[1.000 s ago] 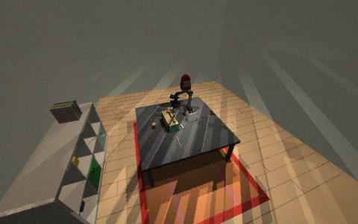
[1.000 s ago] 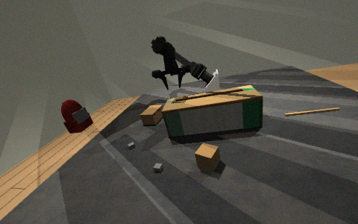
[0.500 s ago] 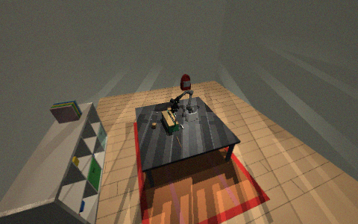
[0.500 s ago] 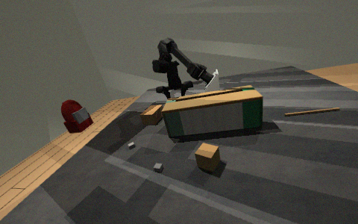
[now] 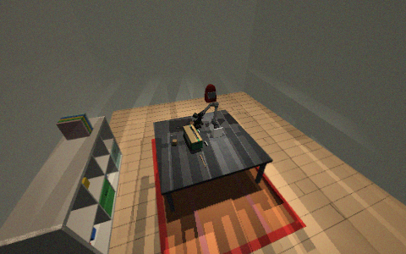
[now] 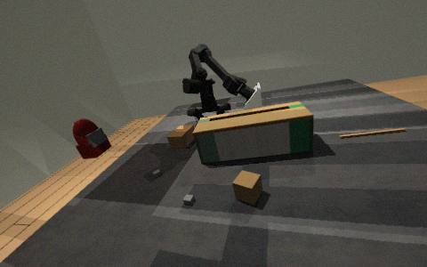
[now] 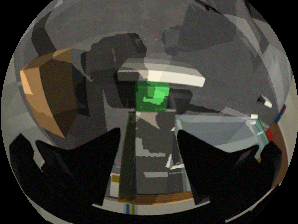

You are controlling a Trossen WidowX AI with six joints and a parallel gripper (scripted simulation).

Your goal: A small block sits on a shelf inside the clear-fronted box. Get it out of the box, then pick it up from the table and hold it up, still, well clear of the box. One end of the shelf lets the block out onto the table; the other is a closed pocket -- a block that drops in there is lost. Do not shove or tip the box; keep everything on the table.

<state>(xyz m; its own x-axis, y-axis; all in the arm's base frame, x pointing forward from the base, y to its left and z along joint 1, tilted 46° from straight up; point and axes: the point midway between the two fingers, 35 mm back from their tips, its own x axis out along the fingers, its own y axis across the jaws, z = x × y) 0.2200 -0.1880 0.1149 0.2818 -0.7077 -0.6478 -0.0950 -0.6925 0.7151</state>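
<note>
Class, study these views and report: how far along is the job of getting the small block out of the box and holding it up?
Done: the block is out on the table; it shows ahead, between the fingers of the gripper, which is open and empty. In hand: the gripper is lowered beside the box, over the block on the table. Left: picking the block up and holding it clear.
</note>
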